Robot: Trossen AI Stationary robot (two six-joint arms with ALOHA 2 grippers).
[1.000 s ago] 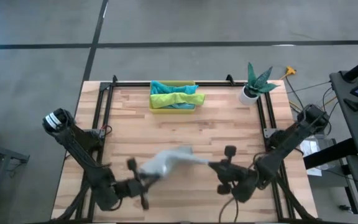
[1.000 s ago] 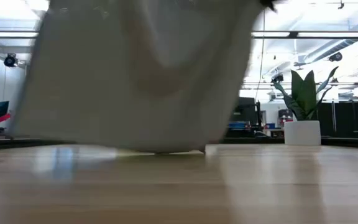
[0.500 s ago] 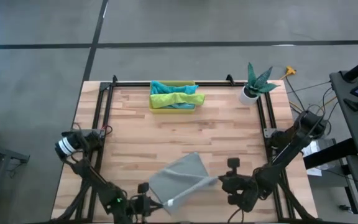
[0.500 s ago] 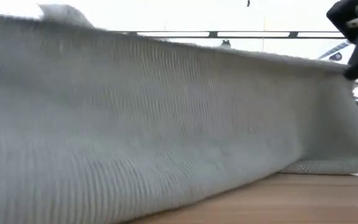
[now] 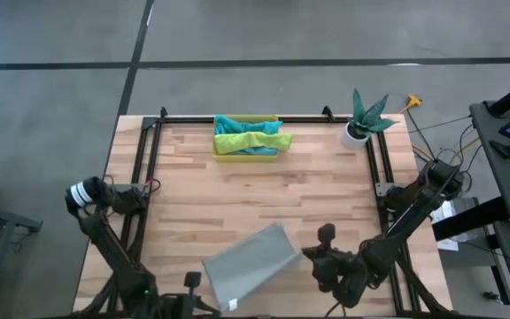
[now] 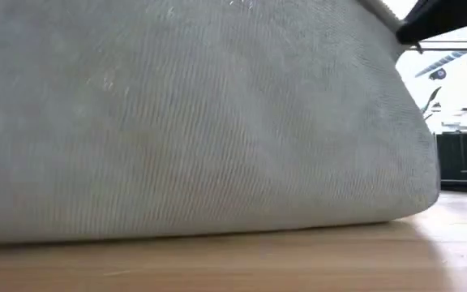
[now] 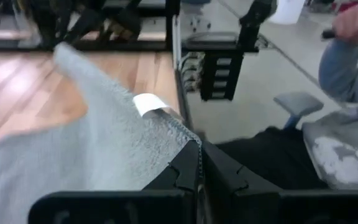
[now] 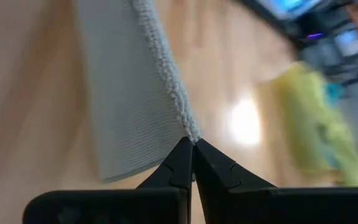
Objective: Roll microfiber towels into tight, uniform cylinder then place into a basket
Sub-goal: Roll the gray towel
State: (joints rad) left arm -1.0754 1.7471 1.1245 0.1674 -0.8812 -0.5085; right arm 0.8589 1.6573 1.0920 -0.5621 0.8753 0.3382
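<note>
A grey microfiber towel lies spread out near the table's front edge; in the low view the grey towel fills almost the whole picture, its lower part on the wood. My left gripper is shut on the towel's near corner, at the front edge. My right gripper is shut on its right-hand corner. At the far middle stands the yellow basket, with a teal towel and a lime green towel in it. My left gripper pinches the towel's corner between its two fingers, just beside the white tag. That corner is raised; the cloth runs away from the fingers down onto the table. My right gripper pinches the towel's corner at the end of a fuzzy edge between its shut fingers. It comes slanting down from the table's right. The cloth slopes from the fingers down to the wood.
A white plant pot stands at the far right corner. A black rail frame runs along the table's left, far and right sides. Bare wood lies between the towel and the basket. A person's sleeve shows beyond the table in the left wrist view.
Both grippers have gone down and toward the table's near edge, the left one farther and with a turn of the wrist. The grey towel, bunched and hanging in the air a second ago, has been drawn out flat and lowered onto the table.
</note>
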